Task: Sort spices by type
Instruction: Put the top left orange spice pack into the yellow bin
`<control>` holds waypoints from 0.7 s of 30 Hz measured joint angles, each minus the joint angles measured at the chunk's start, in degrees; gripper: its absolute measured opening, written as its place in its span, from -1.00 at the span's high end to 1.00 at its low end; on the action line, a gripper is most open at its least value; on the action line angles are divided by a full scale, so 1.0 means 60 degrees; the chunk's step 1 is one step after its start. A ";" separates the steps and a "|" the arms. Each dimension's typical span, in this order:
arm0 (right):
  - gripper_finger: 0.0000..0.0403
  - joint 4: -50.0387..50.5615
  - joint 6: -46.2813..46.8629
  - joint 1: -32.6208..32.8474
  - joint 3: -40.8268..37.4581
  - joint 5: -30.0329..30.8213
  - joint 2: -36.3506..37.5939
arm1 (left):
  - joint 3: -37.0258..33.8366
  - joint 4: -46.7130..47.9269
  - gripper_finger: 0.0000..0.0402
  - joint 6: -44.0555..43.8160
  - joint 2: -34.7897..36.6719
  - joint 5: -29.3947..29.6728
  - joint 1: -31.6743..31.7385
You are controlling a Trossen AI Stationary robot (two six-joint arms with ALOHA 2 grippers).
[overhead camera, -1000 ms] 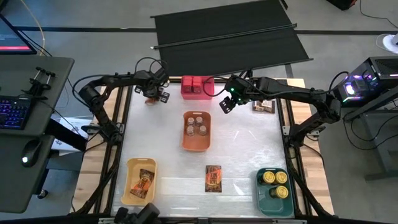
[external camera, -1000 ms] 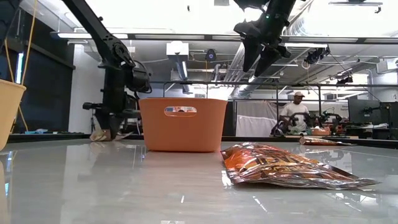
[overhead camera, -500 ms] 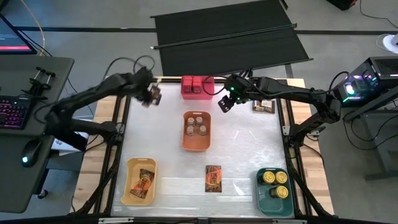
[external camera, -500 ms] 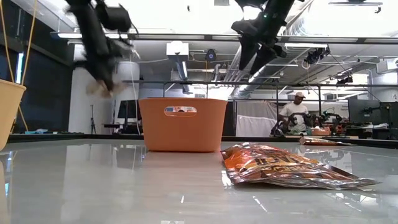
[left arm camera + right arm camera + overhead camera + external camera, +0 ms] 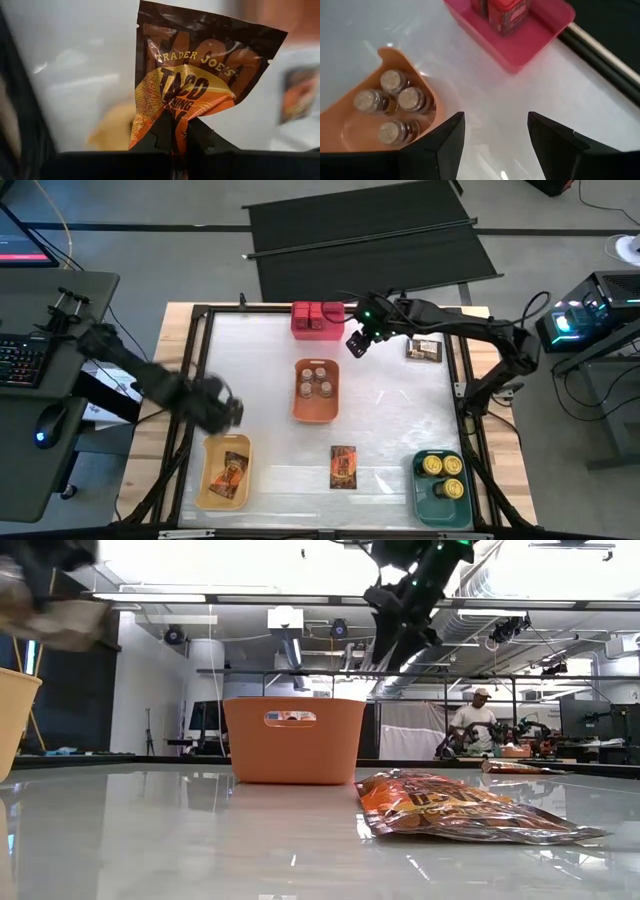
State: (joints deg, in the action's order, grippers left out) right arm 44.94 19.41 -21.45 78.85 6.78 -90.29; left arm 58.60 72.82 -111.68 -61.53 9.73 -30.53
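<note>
1. the left gripper [image 5: 172, 145] has its fingers clenched on the bunched lower body of a taco seasoning packet [image 5: 195, 85], which hangs pinched between them; in the high view that gripper [image 5: 222, 408] is just above the yellow bin [image 5: 206, 490] at the counter's near left, where one packet [image 5: 232, 476] already lies.
2. the right gripper [image 5: 495, 145] hangs with its fingers spread and nothing between them, above the bare counter [image 5: 400, 410] between the orange bin [image 5: 299, 409] of pale-lidded jars [image 5: 395, 102] and the pink bin [image 5: 320, 332] of red boxes [image 5: 507, 12].
3. further out, a loose packet [image 5: 343, 466] lies flat on the counter near the front, another packet [image 5: 423, 350] sits by the far right edge, and yellow-topped tins [image 5: 441, 466] fill the green bin [image 5: 424, 502].
4. risk: the packet could slip free mid-swing, or catch the yellow bin's rim on release and land on the counter.
5. risk: the right gripper is close to the pink bin and could knock it if it descends carelessly.
</note>
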 joint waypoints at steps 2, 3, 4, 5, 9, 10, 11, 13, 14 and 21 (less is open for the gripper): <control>-0.06 -0.0001 -0.0117 -0.0099 0.0000 -0.0283 -0.0137 | 0.0270 -0.0001 1.00 -0.0842 -0.0643 -0.0418 -0.0886; -0.06 0.0001 -0.0214 -0.0154 0.0000 -0.0405 -0.0204 | 0.0447 0.0038 1.00 -0.1275 -0.0935 -0.0576 -0.1248; -0.06 -0.0001 -0.0285 -0.0189 0.0000 -0.0494 -0.0285 | 0.0628 0.0083 1.00 -0.1669 -0.1241 -0.0679 -0.1590; -0.06 -0.0003 -0.0318 -0.0225 0.0000 -0.0583 -0.0340 | 0.0796 0.0089 1.00 -0.2002 -0.1521 -0.0735 -0.1879; -0.06 -0.0014 -0.0322 -0.0363 0.0000 -0.0714 -0.0601 | 0.1449 0.0055 1.00 -0.3068 -0.2477 -0.0793 -0.2644; -0.06 -0.0016 -0.0322 -0.0372 0.0000 -0.0714 -0.0644 | 0.1562 0.0008 1.00 -0.3192 -0.2727 -0.0852 -0.2769; -0.06 -0.0017 -0.0322 -0.0385 0.0000 -0.0717 -0.0680 | 0.1649 -0.0064 1.00 -0.3301 -0.2985 -0.0960 -0.2861; -0.06 -0.0017 -0.0322 -0.0387 0.0000 -0.0717 -0.0709 | 0.1739 -0.0351 1.00 -0.3355 -0.3430 -0.1317 -0.2950; -0.06 -0.0018 -0.0328 -0.0387 0.0000 -0.0717 -0.0712 | 0.1746 -0.0554 1.00 -0.3366 -0.3626 -0.1473 -0.2953; -0.06 -0.0032 -0.0417 -0.0383 0.0000 -0.0737 -0.0712 | 0.1750 -0.1418 0.91 -0.2947 -0.4615 -0.2333 -0.2946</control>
State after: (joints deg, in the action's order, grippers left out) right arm 44.75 16.91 -23.75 78.85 2.36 -94.56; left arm 69.10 64.31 -129.36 -89.22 -4.26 -48.21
